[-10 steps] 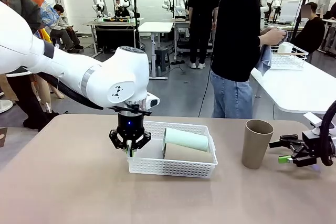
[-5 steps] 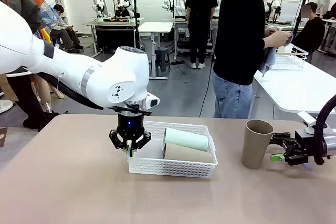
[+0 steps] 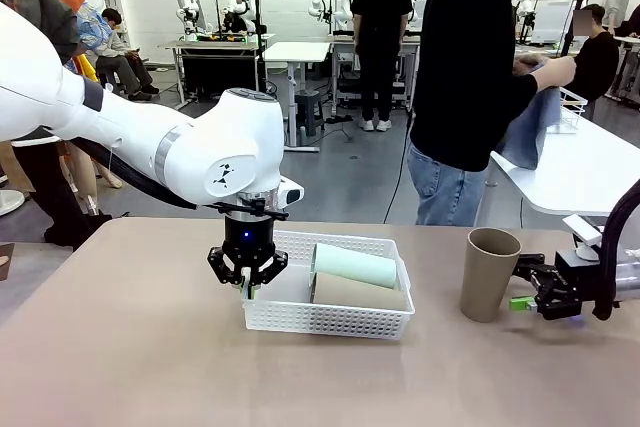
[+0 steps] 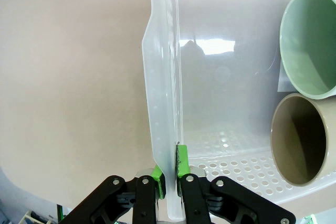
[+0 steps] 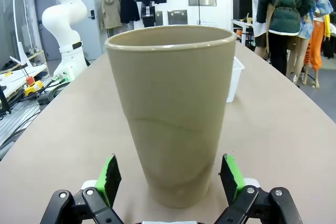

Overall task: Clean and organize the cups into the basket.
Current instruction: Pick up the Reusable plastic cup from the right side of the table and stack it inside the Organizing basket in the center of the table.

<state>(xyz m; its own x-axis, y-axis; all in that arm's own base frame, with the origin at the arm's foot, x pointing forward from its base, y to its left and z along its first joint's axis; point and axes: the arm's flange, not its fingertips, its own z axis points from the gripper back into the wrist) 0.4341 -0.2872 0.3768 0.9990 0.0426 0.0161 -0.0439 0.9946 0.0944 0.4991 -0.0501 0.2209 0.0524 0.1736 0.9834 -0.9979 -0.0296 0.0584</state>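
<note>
We see the left gripper pointing straight down at the left end of the low rectangular white plastic basket with lattice sides. In our left wrist view its jaws are clamped together on that end wall, one green pad inside and one outside. The basket sits mid-table on the beige tabletop.

Two cups lie on their sides in its right half, touching: a pale mint green matte tumbler at the far side and a tan-brown matte tumbler at the near side, mouths towards the clamped wall.

A second tan-brown tumbler stands upright to the right of the basket, apart from it. Our right gripper lies low and level, jaws apart, with its pads still short of the tumbler, to its right.

Across the table a person in a black top holds a blue cloth.
</note>
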